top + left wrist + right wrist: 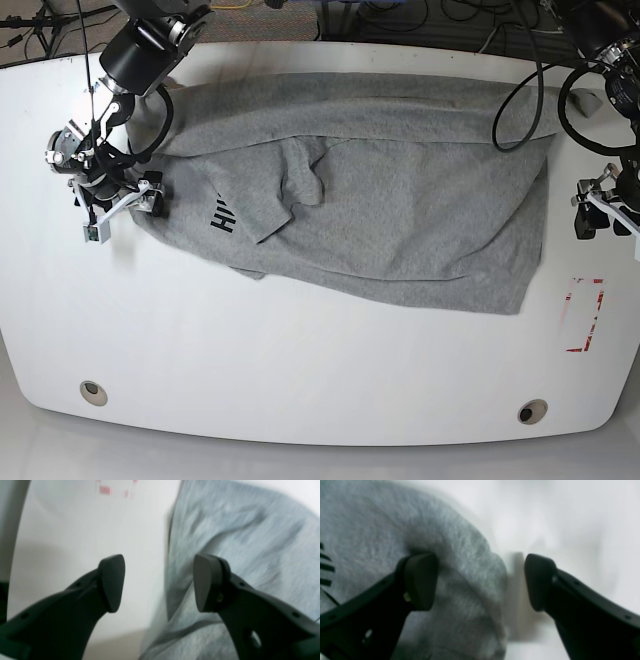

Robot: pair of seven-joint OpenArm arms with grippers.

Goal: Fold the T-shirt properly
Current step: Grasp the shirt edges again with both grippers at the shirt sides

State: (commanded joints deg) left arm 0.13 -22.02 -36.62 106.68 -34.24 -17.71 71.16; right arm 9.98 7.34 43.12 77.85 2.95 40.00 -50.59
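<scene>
The light grey T-shirt [400, 200] lies spread and wrinkled across the middle of the white table [300, 370], with black lettering [222, 215] showing near its left side. My right gripper [480, 581] is open and straddles a rounded edge of the T-shirt [460, 562]; one fingertip [420, 580] rests over cloth, the other over bare table. In the base view it sits at the shirt's left edge [145, 197]. My left gripper [160, 583] is open astride the T-shirt's [237, 542] right edge, one fingertip [207, 585] over cloth. In the base view it is the gripper on the right.
A red-marked rectangle [583, 315] is on the table near the right edge, and it shows blurred in the left wrist view as red marks [105, 490]. Two round holes [93, 391] [532, 411] sit near the front edge. Cables [520, 100] hang at the back right.
</scene>
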